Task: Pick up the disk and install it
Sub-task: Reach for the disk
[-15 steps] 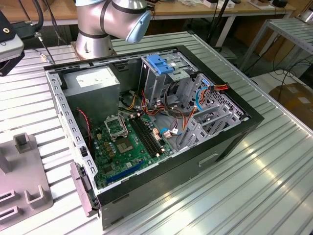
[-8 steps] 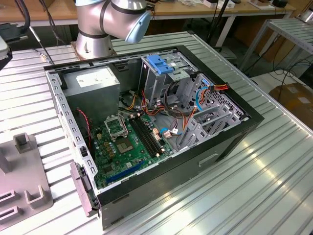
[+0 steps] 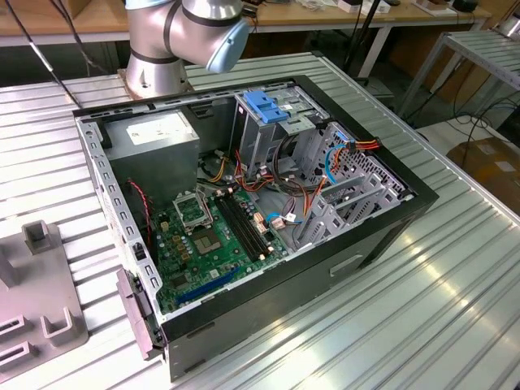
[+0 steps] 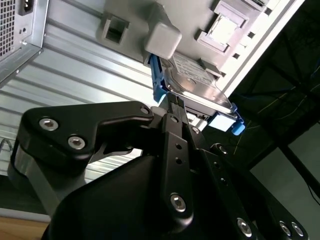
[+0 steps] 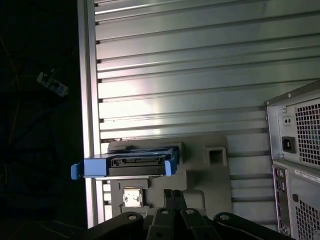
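- Far on the exterior view's left there's a grey fixture (image 3: 36, 301) sitting on the ribbed metal table (image 3: 406, 309), partly cut off by the frame edge.
- Next over is the open PC case (image 3: 382, 236), lying on its side with the insides up.
- Inside the case, on the left side, is the grey power supply (image 3: 154, 138) with its white label. The green motherboard (image 3: 211, 236) is in front of it.
- Just right of the power supply is the metal cage (image 3: 268, 122) with the blue plastic top, plus a tangle of coloured cables (image 3: 325, 171) running off to the right.
- The arm (image 3: 187, 32) is behind the case at the back of the table, silver with a light blue cap.
- The disk (image 4: 200, 80) isn't in the case. Both wrist views show it slotted into the grey fixture, near the table's edge and well apart from the case.
- In the first wrist view the disk (image 5: 137, 167) shows edge-on, so it looks to be standing on its side, with blue rails at both ends. In the second wrist view you get its labelled face and a blue rail down one side.
- The black gripper (image 4: 174, 102) is well above the disk, tip not yet at the blue-railed end nearest it. The first wrist view has the gripper (image 5: 172, 195) short of that same end.
- It's fully shut, and doesn't have hold of the disk.
- The back panel of the case (image 5: 295, 150) with its vent grilles shows off to one side of the fixture.
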Motion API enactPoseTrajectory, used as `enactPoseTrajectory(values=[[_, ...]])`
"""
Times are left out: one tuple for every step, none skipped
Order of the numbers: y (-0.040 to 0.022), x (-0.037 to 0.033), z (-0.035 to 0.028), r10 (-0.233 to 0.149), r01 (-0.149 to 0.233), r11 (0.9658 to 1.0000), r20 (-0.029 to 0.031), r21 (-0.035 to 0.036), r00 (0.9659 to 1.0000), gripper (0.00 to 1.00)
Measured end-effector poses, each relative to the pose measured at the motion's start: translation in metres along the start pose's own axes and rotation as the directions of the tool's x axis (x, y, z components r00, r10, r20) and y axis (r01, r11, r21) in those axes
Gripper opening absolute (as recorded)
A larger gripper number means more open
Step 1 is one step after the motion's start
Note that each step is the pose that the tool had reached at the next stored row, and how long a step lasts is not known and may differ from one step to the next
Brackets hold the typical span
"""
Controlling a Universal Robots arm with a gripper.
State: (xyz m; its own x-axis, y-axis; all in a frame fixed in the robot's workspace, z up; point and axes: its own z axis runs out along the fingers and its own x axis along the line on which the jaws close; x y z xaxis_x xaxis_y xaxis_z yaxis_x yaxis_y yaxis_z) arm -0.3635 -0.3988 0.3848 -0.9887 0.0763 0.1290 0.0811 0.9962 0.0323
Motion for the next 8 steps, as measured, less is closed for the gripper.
enactPoseTrajectory(values=[[-0.0004, 0.0045, 0.0009, 0.0, 0.0, 1.0, 0.0, 0.0, 1.0, 0.1], [-0.0008, 0.0101, 0.0019, 0.0, 0.0, 1.0, 0.0, 0.0001, 1.0, 0.1], [-0.0011, 0.0146, 0.0029, 0.0, 0.0, 1.0, 0.0008, 0.0, 1.0, 0.1], [-0.0011, 0.0192, 0.0038, 0.0, 0.0, 1.0, 0.0025, 0.0, 1.0, 0.1], [-0.0012, 0.0224, 0.0044, 0.0, 0.0, 1.0, 0.0048, 0.0005, 1.0, 0.1], [-0.0011, 0.0254, 0.005, 0.0, 0.0, 1.0, 0.0092, 0.0036, 1.0, 0.1], [-0.001, 0.0275, 0.0056, 0.0, 0.0, 1.0, 0.0124, 0.0066, 0.9999, 0.1], [-0.0009, 0.0307, 0.0064, 0.001, -0.001, 0.9999, 0.0173, 0.0114, 0.9999, 0.1]])
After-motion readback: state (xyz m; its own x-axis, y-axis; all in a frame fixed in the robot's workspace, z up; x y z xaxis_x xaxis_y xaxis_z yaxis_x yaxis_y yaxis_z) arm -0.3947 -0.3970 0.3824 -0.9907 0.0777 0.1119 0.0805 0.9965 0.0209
